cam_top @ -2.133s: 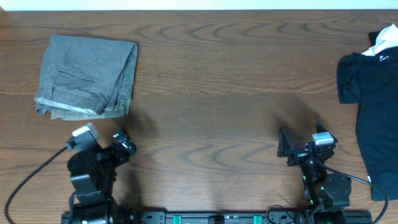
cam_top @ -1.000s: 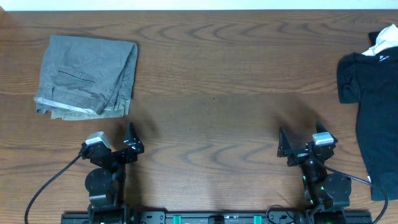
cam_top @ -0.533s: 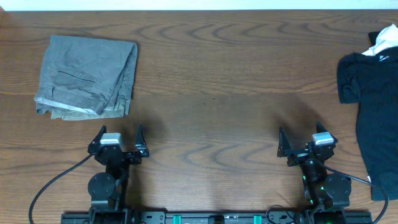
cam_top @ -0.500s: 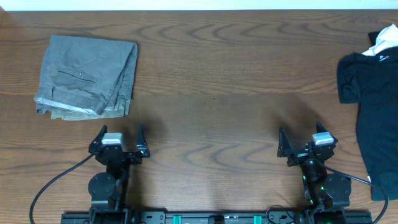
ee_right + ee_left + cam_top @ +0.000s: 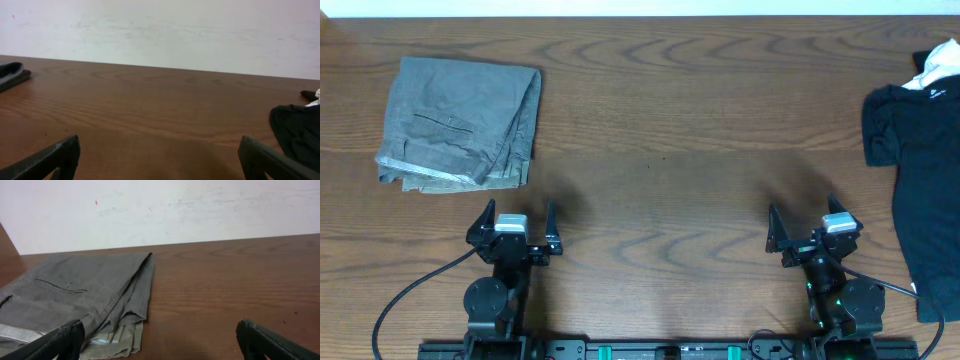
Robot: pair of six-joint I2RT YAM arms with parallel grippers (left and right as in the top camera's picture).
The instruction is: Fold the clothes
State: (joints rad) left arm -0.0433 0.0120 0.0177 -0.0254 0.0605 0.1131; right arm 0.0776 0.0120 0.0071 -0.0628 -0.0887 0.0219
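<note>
The grey shorts [image 5: 460, 125] are lying at the far left of the table [image 5: 660, 120], well apart from both arms, gathered into a compact rectangular bundle. One side is showing a rolled, layered edge, and a pale strip of fabric is peeking out along the near hem. The left gripper [image 5: 516, 216] is sitting at the near edge of the table, just short of the bundle and pointing toward it. Its fingers are standing wide apart and holding nothing. The right gripper [image 5: 802, 224] is sitting at the near edge on the opposite side, also spread wide and empty, over bare wood. A black garment [image 5: 918, 170] with a white label [image 5: 940, 65] is lying crumpled at the far right edge, touching neither arm. Judging from this layout, the folding of the shorts is appearing complete or nearly so, and both arms are occupying a parked position rather than working the cloth. If any further move is needed, it is calling for the left arm to reach forward to the near hem, where the layers are sitting unevenly, and square them up. The right arm is having nothing within reach that belongs to this step. Whether the bundle is counting as finished cannot be settled from these views.
</note>
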